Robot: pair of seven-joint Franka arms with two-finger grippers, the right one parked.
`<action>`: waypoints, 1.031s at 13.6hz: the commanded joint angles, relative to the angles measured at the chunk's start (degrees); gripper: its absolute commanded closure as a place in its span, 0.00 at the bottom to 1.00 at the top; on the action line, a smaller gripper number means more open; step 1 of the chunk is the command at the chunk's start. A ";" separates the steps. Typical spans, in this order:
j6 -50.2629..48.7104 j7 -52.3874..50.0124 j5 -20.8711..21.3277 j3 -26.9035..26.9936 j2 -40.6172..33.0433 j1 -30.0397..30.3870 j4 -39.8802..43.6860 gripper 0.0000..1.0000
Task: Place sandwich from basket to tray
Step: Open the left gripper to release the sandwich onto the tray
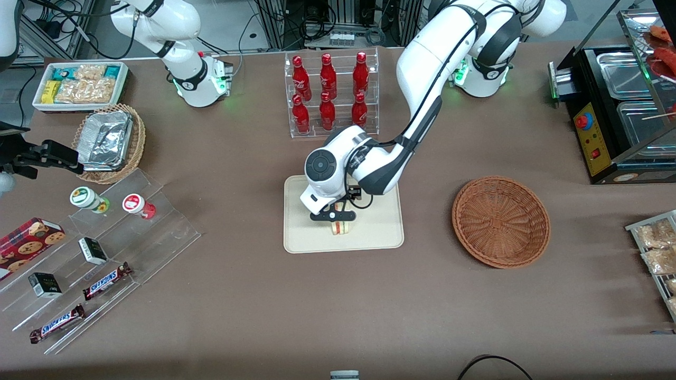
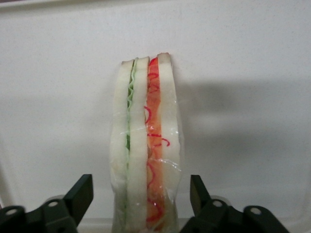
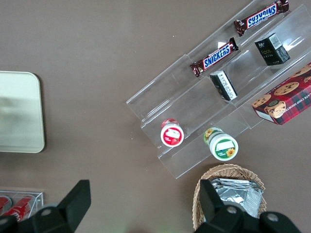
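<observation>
The sandwich point(image 1: 341, 228) rests on the cream tray point(image 1: 380, 232), standing on its edge in clear wrap, nearer to the front camera than the tray's middle. My left gripper point(image 1: 341, 222) hangs right over it, open, with one finger on each side. The wrist view shows the sandwich point(image 2: 146, 145) with its white bread, green and red filling layers against the tray's pale surface point(image 2: 243, 73). Both black fingertips point(image 2: 81, 191) stand apart from the wrap, with a gap on either side, and the gripper point(image 2: 141, 188) holds nothing. The reddish-brown wicker basket point(image 1: 500, 221) sits beside the tray, toward the working arm's end, with nothing in it.
A clear rack of red bottles point(image 1: 331, 95) stands farther from the camera than the tray. Toward the parked arm's end are an acrylic step stand with snacks point(image 1: 100, 248), a tan basket of foil containers point(image 1: 108, 140) and a white snack bin point(image 1: 79, 84). A black appliance point(image 1: 618, 111) stands toward the working arm's end.
</observation>
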 commanded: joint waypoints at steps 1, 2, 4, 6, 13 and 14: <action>-3.08 -0.06 0.60 0.57 -1.83 -0.54 1.84 0.00; -5.35 -0.06 0.43 0.57 -2.98 -0.36 2.01 0.00; -9.05 -0.06 0.25 0.57 -6.40 -0.18 2.10 0.00; -11.87 0.47 0.17 0.75 -9.22 0.08 2.10 0.00; -17.14 3.36 -0.01 0.83 -17.48 6.39 1.66 0.00; -18.54 4.68 -0.45 0.83 -18.71 7.97 1.49 0.00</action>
